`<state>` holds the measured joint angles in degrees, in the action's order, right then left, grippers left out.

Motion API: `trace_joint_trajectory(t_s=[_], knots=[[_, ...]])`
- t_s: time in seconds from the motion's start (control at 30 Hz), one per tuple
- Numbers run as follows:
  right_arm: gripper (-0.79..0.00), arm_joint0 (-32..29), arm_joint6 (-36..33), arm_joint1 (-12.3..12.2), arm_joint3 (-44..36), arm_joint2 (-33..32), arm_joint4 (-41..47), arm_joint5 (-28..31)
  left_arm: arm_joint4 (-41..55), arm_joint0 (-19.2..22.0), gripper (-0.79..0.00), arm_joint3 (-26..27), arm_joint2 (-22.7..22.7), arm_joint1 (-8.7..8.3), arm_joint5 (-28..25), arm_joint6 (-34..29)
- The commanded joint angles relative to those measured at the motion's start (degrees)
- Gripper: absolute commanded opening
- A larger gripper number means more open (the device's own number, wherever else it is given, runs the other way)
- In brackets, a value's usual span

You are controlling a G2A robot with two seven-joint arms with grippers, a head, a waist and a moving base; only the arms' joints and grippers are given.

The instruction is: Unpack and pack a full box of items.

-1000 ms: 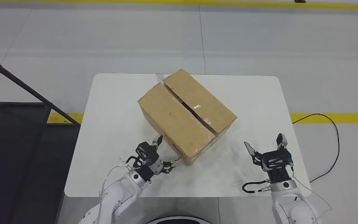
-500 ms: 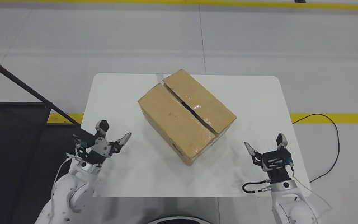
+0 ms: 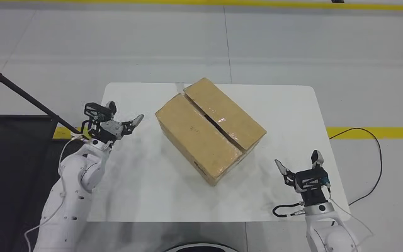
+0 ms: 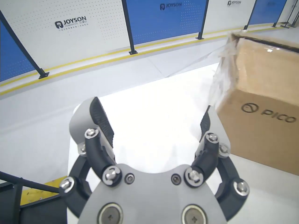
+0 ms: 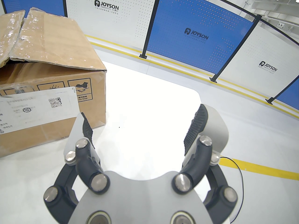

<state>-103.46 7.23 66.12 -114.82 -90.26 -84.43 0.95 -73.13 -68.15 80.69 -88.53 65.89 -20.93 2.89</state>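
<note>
The brown cardboard box point(image 3: 208, 129) sits skewed in the middle of the white surface point(image 3: 283, 107), top flaps point(image 3: 228, 114) down, a dark gap along their seam. My left gripper point(image 3: 126, 112) hovers left of it, wide open, empty; my right gripper point(image 3: 296, 160), likewise open and empty, is at the near right. I judge unpacking not yet begun: next, I must lift a flap edge at that seam.

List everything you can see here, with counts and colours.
Cardboard box: one, brown, middle of the table, flaps folded down.
Label: one, white, on the box side facing the right gripper.
Tape: clear, crumpled at a top corner of the box.
Table: one, white, under the box.
Cable: one, black, on the floor beside the table.
Left gripper: open, over the table's left edge, apart from the box.
Right gripper: open, over the table, apart from the box.
</note>
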Motion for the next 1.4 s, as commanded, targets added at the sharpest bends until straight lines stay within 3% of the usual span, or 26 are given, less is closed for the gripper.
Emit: trace_joint_trajectory(t_s=[0.0, 0.23, 0.53, 0.9, 1.37], knots=[[0.0, 0.0, 0.0, 0.0, 0.0, 0.0, 0.0, -0.01, -0.75, 3.45, 0.0, -3.5, 1.9, 0.25, 0.63, -0.8], [0.0, 0.0, 0.0, 0.0, 0.0, 0.0, 0.0, -0.01, -3.71, 12.97, 0.0, -14.51, 8.93, 1.4, -0.04, 0.06], [0.0, 0.0, 0.0, 0.0, 0.0, 0.0, 0.0, -0.01, -6.76, 17.94, 0.0, -21.82, 14.31, 2.3, -4.09, 6.86], [0.0, 0.0, 0.0, 0.0, 0.0, 0.0, 0.0, -0.01, -11.11, 15.88, 0.0, -21.32, 15.01, 1.55, -8.54, 14.6], [0.0, 0.0, 0.0, 0.0, 0.0, 0.0, 0.0, -0.01, -13.61, 8.94, 0.0, -14.01, 13.1, 0.14, -10.48, 18.42]])
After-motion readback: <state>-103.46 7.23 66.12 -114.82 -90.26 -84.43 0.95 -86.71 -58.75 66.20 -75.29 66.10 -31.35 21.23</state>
